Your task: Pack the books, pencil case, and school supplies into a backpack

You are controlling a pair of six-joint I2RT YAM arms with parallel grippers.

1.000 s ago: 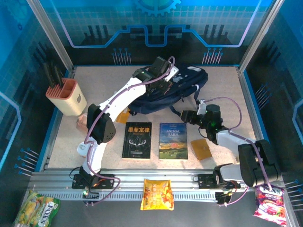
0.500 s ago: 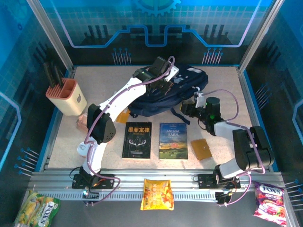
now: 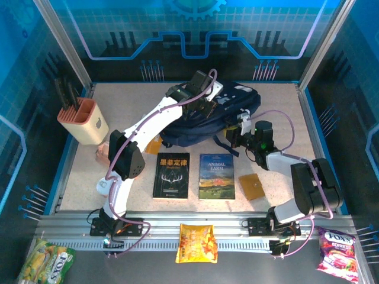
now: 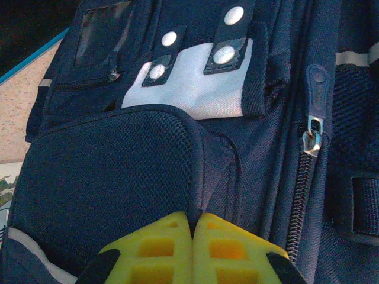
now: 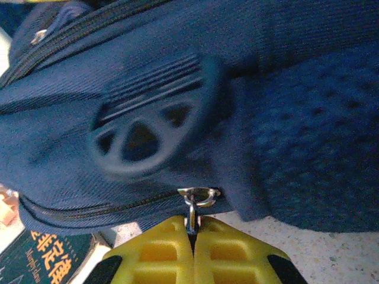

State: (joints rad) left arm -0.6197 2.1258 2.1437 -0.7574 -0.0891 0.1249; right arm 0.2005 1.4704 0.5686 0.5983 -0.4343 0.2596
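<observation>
Since a second ago the right arm has moved only slightly at the backpack's near edge, and the right gripper [image 5: 192,229] is now fully pinched; the left arm has not shifted. Backpack lies flat at the far middle of the table, the zips in view closed, nothing packed. Left gripper [image 4: 192,225] sits against its front mesh pocket, pads pressed together; whether fabric is caught between them I cannot tell. Black book [image 3: 172,175] and Animal Farm [image 3: 217,176] lie side by side on the near table, apart from the bag, with the tan square piece [image 3: 253,187] just right of them. Right gripper clamps the small metal zipper pull [image 5: 190,214] at the bag's near edge. Risks, in my judgement: the hold is on the tab's tip only, so a tug off the line of the track may slip it free; if the left gripper does not pin the soft bag, it may drag toward the books instead of unzipping; the slider may snag where the cloth bunches.
</observation>
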